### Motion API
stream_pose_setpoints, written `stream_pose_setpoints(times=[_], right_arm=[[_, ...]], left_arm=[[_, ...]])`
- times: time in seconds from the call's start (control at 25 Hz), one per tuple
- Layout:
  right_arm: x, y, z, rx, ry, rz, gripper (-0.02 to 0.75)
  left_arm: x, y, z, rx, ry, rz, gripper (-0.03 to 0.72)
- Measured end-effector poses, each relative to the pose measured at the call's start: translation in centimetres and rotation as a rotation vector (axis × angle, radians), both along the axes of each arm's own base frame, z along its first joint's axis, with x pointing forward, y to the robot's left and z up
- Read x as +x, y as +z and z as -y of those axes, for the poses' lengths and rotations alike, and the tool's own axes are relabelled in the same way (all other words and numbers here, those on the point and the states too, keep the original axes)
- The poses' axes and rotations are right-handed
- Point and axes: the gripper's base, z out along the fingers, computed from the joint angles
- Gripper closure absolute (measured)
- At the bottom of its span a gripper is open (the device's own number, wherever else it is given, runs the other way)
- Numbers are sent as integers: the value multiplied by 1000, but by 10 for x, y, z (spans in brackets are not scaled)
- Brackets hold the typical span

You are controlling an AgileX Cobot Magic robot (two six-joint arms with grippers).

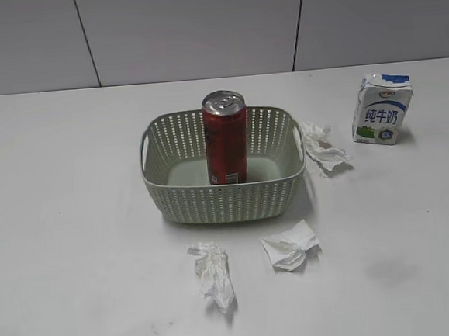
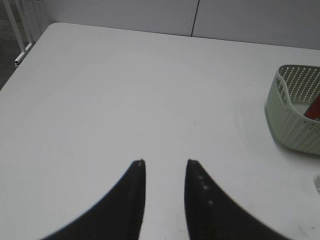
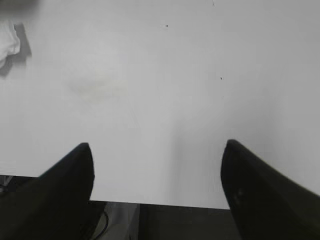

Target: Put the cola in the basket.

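White tabletop lies bare toward its left edge. The perforated green basket sits mid-table with the red can upright inside it. The left gripper has a narrow gap and holds nothing. The right gripper gapes wide over the near edge, empty. Crumpled tissues lie near the basket.

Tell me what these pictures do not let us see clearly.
- Cola: its foot is hidden by the basket front wall in the exterior view; the left wrist view shows only a red sliver.
- Milk carton: small print too small to read.
- Both tools: outside the exterior view.
- Crumpled tissue: cut by the right wrist view's left edge.
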Motion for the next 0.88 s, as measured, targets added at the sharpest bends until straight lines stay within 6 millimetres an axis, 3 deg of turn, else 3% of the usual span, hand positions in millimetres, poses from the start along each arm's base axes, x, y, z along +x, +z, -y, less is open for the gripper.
stream_pose_setpoints(times=[0.48, 0.88], right_arm=[[-87, -42, 11, 17, -7, 163, 143], [-131, -28, 17, 53, -6, 446, 144]], left_arm=[[0, 0, 0, 0, 0, 0, 471], [0, 0, 0, 0, 0, 0, 471]])
